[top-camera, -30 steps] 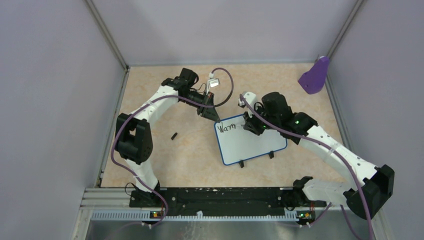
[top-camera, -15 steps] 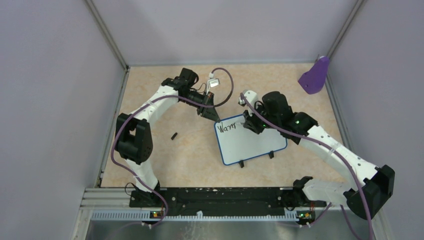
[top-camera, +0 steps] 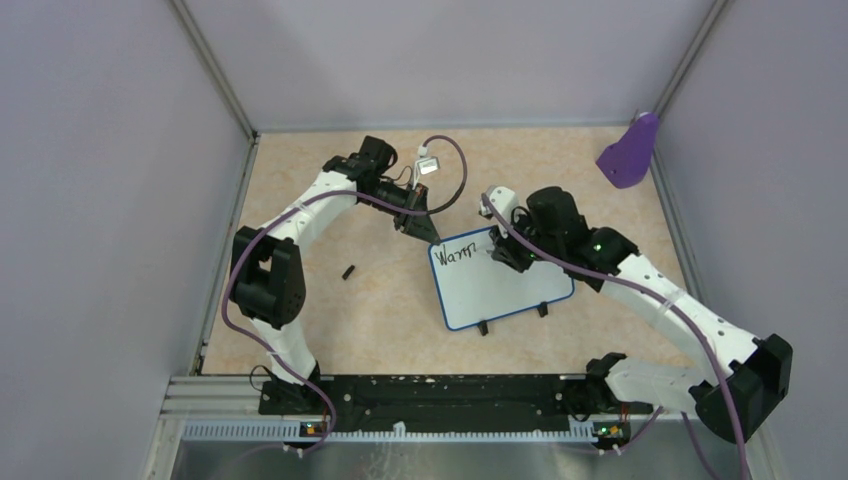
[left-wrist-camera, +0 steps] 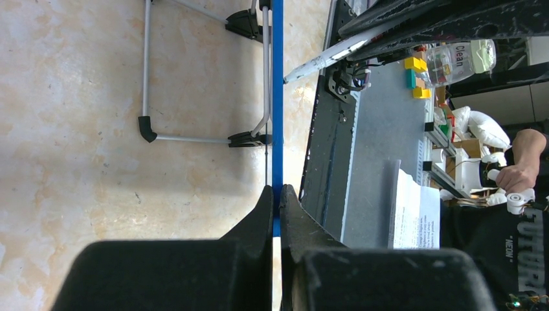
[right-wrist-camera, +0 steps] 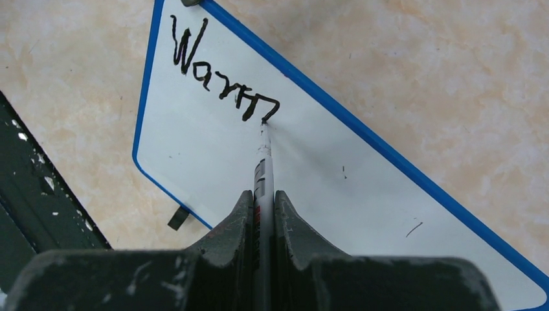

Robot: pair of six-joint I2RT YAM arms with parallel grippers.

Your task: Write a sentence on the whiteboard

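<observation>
Your left gripper [left-wrist-camera: 276,194], arm stretched forward, pinches the edge of the whiteboard [left-wrist-camera: 277,78]; your right gripper [right-wrist-camera: 262,197], arm bent inward, clamps a marker [right-wrist-camera: 263,152].

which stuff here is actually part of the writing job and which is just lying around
In use: whiteboard, writing on it, marker, right pincer holding the marker, left pincer clamping the board's edge.
Lying about: purple scoop, small black piece.
</observation>
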